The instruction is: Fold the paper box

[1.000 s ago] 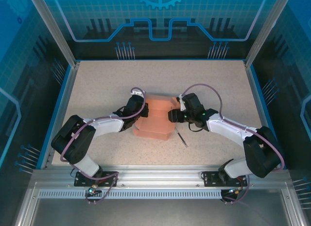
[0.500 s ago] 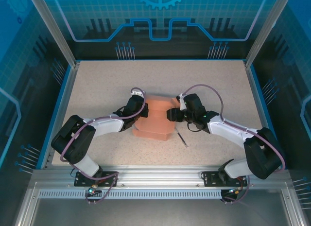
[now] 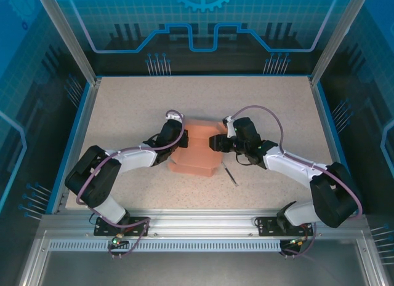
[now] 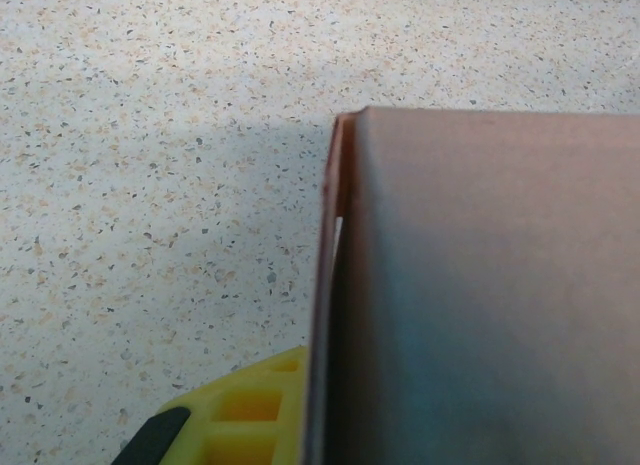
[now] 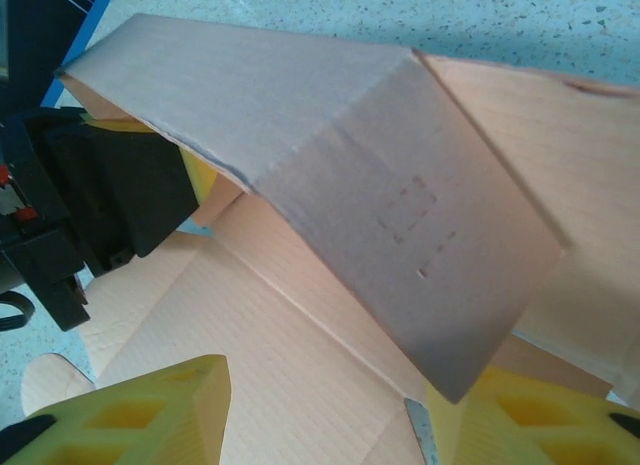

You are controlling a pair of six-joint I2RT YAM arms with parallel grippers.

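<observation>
Cardboard is looking flimsy: our left hand (image 3: 180,143) is pinching the paper box (image 3: 197,158)'s left wall (image 4: 335,285), right hand (image 3: 215,143) gaping astride its flap (image 5: 400,215).

The right gripper (image 3: 213,143) has shifted a little leftward and away from the arm bases, further in over the right side of the paper box (image 3: 196,155). The box's right flap leans slightly more inward.

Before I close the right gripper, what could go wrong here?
The right gripper stands open around the raised flap; closing may crumple it.
The left gripper pinches one thin wall of the paper box; pushing might tear it.
The dark stick lies beside the box; moving out could sweep it.
</observation>
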